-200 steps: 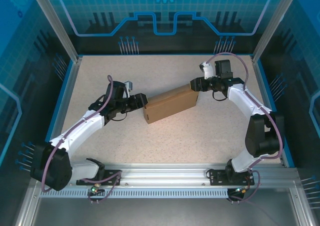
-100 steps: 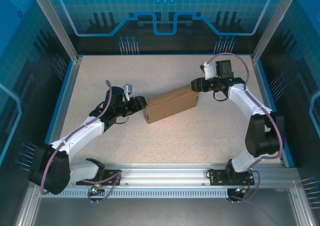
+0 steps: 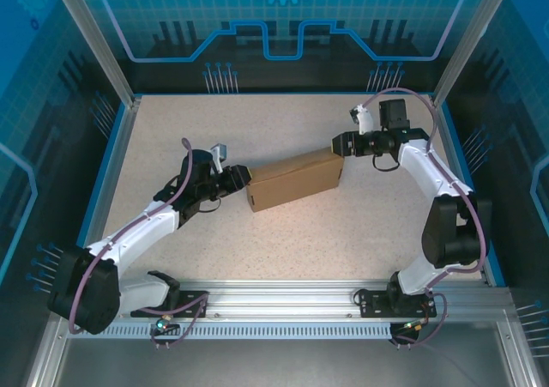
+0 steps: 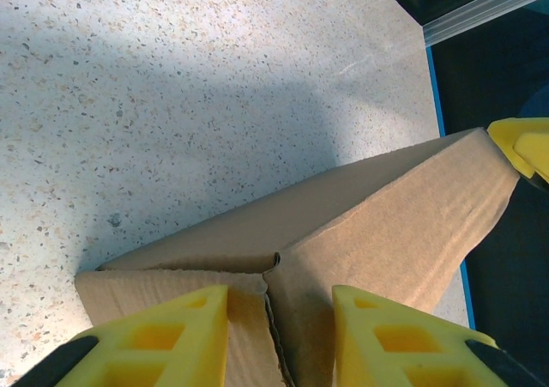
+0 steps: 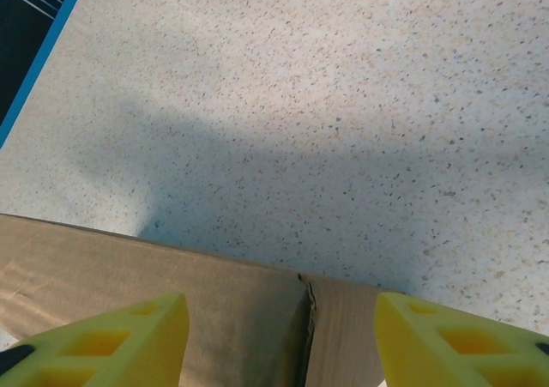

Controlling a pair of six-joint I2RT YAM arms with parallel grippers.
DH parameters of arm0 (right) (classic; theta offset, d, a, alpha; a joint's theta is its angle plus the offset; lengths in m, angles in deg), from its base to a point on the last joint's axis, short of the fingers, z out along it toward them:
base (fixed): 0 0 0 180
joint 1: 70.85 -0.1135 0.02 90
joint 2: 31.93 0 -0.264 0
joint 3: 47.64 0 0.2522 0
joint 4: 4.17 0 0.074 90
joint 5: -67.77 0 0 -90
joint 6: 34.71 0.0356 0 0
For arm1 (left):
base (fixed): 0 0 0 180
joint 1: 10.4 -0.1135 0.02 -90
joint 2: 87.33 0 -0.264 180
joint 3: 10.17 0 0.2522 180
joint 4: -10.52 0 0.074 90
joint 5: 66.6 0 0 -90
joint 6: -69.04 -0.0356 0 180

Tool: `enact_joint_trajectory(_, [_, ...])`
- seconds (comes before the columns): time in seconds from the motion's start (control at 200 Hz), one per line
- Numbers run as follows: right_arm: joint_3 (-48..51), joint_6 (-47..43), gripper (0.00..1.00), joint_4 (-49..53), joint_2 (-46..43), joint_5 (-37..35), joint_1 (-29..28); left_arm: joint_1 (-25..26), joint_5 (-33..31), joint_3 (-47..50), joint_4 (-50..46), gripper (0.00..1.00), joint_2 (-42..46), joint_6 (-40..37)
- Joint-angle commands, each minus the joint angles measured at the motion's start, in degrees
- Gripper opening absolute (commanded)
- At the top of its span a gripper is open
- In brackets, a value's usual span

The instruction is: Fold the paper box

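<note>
The paper box [image 3: 293, 179] is a brown cardboard box lying slantwise mid-table, its long faces folded up. My left gripper [image 3: 244, 178] is at its left end. In the left wrist view the yellow fingers [image 4: 176, 340] have closed in astride the corner seam of the box [image 4: 386, 215], with cardboard pinched between them. My right gripper [image 3: 340, 145] sits at the far right end, open. Its fingers [image 5: 111, 340] stand wide either side of the box's edge [image 5: 171, 275]. One right fingertip [image 4: 525, 145] shows past the box's far corner.
The speckled tabletop [image 3: 214, 121] has a blue rim [image 3: 107, 172] on its sides. Aluminium posts [image 3: 94, 39] stand at the back corners, and a metal rail [image 3: 274, 305] with both arm bases runs along the near edge.
The left jaws have narrowed onto the box's left end. The right gripper has moved slightly to the right with the box's far end and opened a little wider.
</note>
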Motion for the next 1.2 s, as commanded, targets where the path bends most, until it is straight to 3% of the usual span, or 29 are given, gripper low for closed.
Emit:
enact_joint_trajectory(0.0, [2.31, -0.61, 0.58, 1.72, 0.15, 1.75, 0.69, 0.14, -2.18, 2.14, -5.89, 0.35, -0.88, -2.33])
enact_joint_trajectory(0.345, [11.52, 1.22, 0.47, -1.63, -4.46, 1.94, 1.05, 0.12, -2.23, 1.33, -5.3, 0.37, -1.41, -3.51])
enact_joint_trajectory(0.645, [20.45, 4.09, 0.39, -7.75, -8.22, 1.58, 0.46, 0.05, -0.64, -0.15, -6.2, 0.51, -2.22, -5.15])
enact_joint_trajectory(0.855, [20.31, 4.65, 0.4, -8.35, -8.44, 1.13, -0.3, 0.08, 3.93, -0.44, -6.79, 0.56, -2.12, -4.62])
enact_joint_trajectory(1.091, [16.16, 5.22, 0.52, -6.63, -10.07, 1.05, -0.38, 0.1, 3.69, 0.96, -6.88, 0.43, -3.17, -5.15])
enact_joint_trajectory(1.196, [13.89, 5.68, 0.56, -5.8, -11.89, 1.71, 0.14, 0.14, 3.14, 1.24, -6.95, 0.42, -3.08, -5.47])
